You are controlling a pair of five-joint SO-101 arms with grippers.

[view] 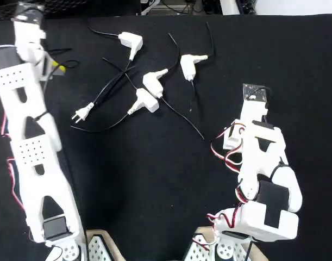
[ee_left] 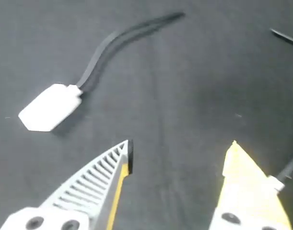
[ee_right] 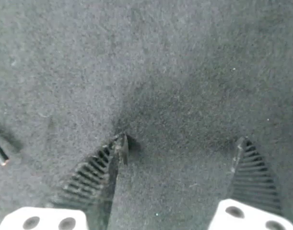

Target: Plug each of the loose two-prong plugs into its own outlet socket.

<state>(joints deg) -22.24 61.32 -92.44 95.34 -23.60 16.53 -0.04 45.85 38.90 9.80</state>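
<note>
Nearness favours your left gripper (ee_left: pixel 181 144), spread wide: a white connector (ee_left: pixel 50 108) lies just ahead, its cable (ee_left: pixel 118 42) running away. Your right gripper (ee_right: pixel 182 139), wide too, faces bare cloth (ee_right: pixel 184 57).

On the table (view: pixel 155 179), the corded connectors (view: pixel 155 81) lay clustered far and central; a two-prong plug (view: pixel 81 112) lay at their left, nearest the left arm (view: pixel 30 136).

Left claw (ee_left: pixel 181 146) wide open above black cloth (ee_left: pixel 194 76), white corded block (ee_left: pixel 49 108) nearby
</note>
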